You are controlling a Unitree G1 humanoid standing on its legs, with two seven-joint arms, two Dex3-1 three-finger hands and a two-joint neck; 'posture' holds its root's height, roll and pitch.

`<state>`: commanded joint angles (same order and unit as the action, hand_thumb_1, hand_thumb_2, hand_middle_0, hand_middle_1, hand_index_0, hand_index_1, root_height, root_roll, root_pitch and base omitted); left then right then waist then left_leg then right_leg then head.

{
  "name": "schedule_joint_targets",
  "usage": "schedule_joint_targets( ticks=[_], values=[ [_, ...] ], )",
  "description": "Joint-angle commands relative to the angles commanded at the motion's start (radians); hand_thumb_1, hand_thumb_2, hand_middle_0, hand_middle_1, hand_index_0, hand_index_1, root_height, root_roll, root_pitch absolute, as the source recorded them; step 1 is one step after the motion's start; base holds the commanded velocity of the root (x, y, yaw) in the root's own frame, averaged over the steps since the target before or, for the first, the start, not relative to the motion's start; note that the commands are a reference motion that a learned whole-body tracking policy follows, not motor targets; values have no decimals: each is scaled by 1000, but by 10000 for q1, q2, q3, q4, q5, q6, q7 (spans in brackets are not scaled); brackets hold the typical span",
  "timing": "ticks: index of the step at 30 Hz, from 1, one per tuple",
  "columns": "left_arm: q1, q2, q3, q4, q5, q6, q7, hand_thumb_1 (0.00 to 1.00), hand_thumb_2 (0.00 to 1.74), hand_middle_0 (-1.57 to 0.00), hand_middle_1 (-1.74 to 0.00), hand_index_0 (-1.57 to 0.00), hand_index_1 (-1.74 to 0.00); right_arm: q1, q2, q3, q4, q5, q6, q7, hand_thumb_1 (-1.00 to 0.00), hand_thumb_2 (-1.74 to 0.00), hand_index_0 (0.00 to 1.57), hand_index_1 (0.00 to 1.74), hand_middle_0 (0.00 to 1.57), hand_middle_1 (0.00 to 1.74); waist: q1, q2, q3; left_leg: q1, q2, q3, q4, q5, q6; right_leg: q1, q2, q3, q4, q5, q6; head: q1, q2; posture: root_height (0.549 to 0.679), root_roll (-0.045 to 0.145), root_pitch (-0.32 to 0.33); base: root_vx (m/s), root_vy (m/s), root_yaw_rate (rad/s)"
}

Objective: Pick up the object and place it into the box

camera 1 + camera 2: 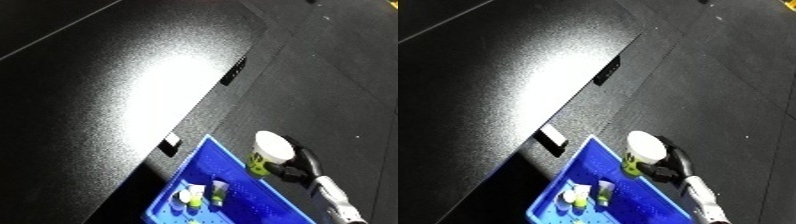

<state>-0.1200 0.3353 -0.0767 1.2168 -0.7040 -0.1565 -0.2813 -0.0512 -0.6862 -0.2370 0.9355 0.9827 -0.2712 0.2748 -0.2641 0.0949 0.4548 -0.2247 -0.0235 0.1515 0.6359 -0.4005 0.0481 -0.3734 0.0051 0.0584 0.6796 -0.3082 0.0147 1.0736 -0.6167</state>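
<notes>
My right hand (300,167) is shut on a white cup with a green and yellow label (267,152), holding it tilted above the right rim of the blue bin (197,162). The bin sits at the bottom of the view beside the black table (107,90). Inside it lie several small white and green items (194,195). The white forearm (336,200) enters from the lower right. My left hand shows in neither view.
The black table fills the upper left, with a bright glare patch in its middle. A small white tag (551,134) hangs at the table's edge just above the bin. Dark floor (338,75) spreads to the right.
</notes>
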Motion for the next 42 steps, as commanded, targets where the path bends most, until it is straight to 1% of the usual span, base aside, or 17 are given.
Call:
schedule_joint_targets(
  ticks=[4, 8, 11, 13, 17, 21, 24, 28, 29, 31, 33, 35, 38, 40, 41, 42],
  values=[
    [-3, -25, -138, 19, 83, 39, -15, 0, 0, 0, 0, 0, 0, -315, -32, 333, 560, -455, 172, 175, -200, -348, 314, 348, 314, 348, 155, 91, -57, 6, -58, -97, -36, 57, -19, 57, -54, -44, 6, -15, -15, 284, -299, 645, 51, -7, 5, -28, 97],
    [5, 1, -268, 14, 98, 115, -48, 0, 0, 0, 0, 0, 0, -511, -17, 607, 851, -902, 357, 144, 0, 0, 0, 0, 0, 0, 265, 168, -103, -6, -102, -167, -75, 123, -43, 72, -96, -97, 26, -34, -28, 504, -470, 645, 53, -8, 0, -21, 79],
    [-14, -10, -366, 31, 138, 136, -56, 0, 0, 0, 0, 0, 0, -665, 2, 823, 1155, -1158, 589, 201, 0, 0, 0, 0, 0, 0, 355, 202, -125, -49, -129, -222, -29, 146, -52, 82, -127, -147, 69, -54, -55, 596, -633, 645, 55, -10, -5, -30, 75],
    [-29, -28, -422, 41, 158, 113, -58, 0, 0, 0, 0, 0, 0, -754, 22, 927, 1339, -1201, 690, 342, 0, 0, 0, 0, 0, 0, 408, 215, -138, -74, -137, -251, 11, 149, -57, 89, -149, -179, 112, -74, -69, 600, -753, 645, 56, -12, -4, -33, 69],
    [-67, -28, -498, 58, 191, 97, -72, 0, 0, 0, 0, 0, 0, -855, 96, 1066, 1559, -1225, 792, 635, 0, 0, 0, 0, 0, 0, 488, 229, -172, -93, -147, -294, 21, 179, -75, 98, -176, -228, 170, -103, -74, 581, -905, 645, 57, -13, -1, -28, 56],
    [-120, -28, -567, 52, 201, 144, -32, 0, 0, 0, 0, 0, 0, -921, 215, 1227, 1633, -1357, 861, 740, 0, 0, 0, 0, 0, 0, 563, 234, -207, -115, -158, -332, 11, 234, -99, 95, -194, -284, 216, -121, -80, 534, -1110, 644, 58, -14, -3, -27, 53],
    [-132, -20, -622, 49, 213, 162, -28, 0, 0, 0, 0, 0, 0, -982, 261, 1373, 1597, -1670, 845, 806, 0, 0, 0, 0, 0, 0, 626, 228, -214, -158, -153, -371, 29, 278, -136, 93, -219, -338, 264, -143, -91, 415, -1274, 644, 60, -16, -6, -27, 65],
    [-144, -1, -753, -10, 175, 195, -38, 0, 0, 0, 0, 0, 0, -1143, 309, 1751, 1368, -2315, 752, 824, 0, 0, 0, 0, 0, 0, 738, 223, -208, -180, -152, -432, 9, 355, -187, 98, -266, -432, 346, -204, -123, 106, -1495, 644, 63, -18, -16, -23, 99],
    [-158, -1, -814, -39, 156, 207, -30, 0, 0, 0, 0, 0, 0, -1208, 332, 1895, 1248, -2506, 727, 807, 0, 0, 0, 0, 0, 0, 788, 220, -200, -189, -151, -455, 4, 380, -203, 102, -285, -465, 383, -232, -137, -319, -1737, 643, 64, -19, -34, -31, 156],
    [-189, 6, -919, -92, 145, 235, -15, 0, 0, 0, 0, 0, 0, -1334, 396, 2174, 961, -2817, 735, 732, 0, 0, 0, 0, 0, 0, 881, 200, -187, -212, -140, -505, 5, 426, -239, 113, -329, -534, 468, -295, -168, -936, -1978, 643, 66, -23, -37, -39, 174],
    [-230, 15, -1018, -134, 154, 261, 4, 0, 0, 0, 0, 0, 0, -1452, 492, 2462, 629, -3113, 797, 625, 0, 0, 0, 0, 0, 0, 987, 170, -186, -235, -132, -574, 12, 474, -278, 139, -388, -604, 549, -360, -199, -1444, -2091, 642, 69, -27, -35, -52, 201],
    [-298, 27, -1084, -177, 198, 310, 41, 0, 0, 0, 0, 0, 0, -1566, 607, 2733, 344, -3380, 908, 478, 0, 0, 0, 0, 0, 0, 1088, 128, -198, -241, -135, -650, -4, 526, -311, 173, -442, -670, 595, -410, -225, -2425, -2157, 642, 71, -30, -31, -58, 211],
    [-445, 25, -1192, -250, 265, 381, 169, 0, 0, 0, 0, 0, 0, -1761, 792, 3137, -29, -3685, 1190, 208, 0, 0, 0, 0, 0, 0, 1265, 48, -204, -288, -154, -793, -9, 611, -355, 210, -515, -760, 626, -446, -252, -3666, -2204, 642, 74, -34, -37, -68, 216],
    [-535, 19, -1245, -281, 315, 395, 270, 0, 0, 0, 0, 0, 0, -1898, 913, 3381, -191, -3840, 1445, 24, 0, 0, 0, 0, 0, 0, 1387, -14, -194, -352, -163, -887, 12, 662, -375, 222, -557, -821, 622, -446, -262, -4432, -2293, 642, 75, -36, -42, -72, 180],
    [-569, 17, -1262, -290, 337, 393, 311, 0, 0, 0, 0, 0, 0, -1959, 966, 3482, -234, -3898, 1545, -55, 0, 0, 0, 0, 0, 0, 1441, -40, -189, -383, -164, -925, 21, 684, -381, 227, -573, -851, 616, -444, -265, -4501, -2304, 642, 76, -36, -39, -62, 137],
    [-617, 16, -1276, -288, 369, 391, 359, 0, 0, 0, 0, 0, 0, -2042, 1033, 3594, -223, -3984, 1637, -115, 0, 0, 0, 0, 0, 0, 1509, -70, -185, -418, -165, -971, 18, 716, -387, 234, -589, -889, 609, -443, -268, -5291, -2405, 642, 76, -36, -45, -79, 156]
  ],
)
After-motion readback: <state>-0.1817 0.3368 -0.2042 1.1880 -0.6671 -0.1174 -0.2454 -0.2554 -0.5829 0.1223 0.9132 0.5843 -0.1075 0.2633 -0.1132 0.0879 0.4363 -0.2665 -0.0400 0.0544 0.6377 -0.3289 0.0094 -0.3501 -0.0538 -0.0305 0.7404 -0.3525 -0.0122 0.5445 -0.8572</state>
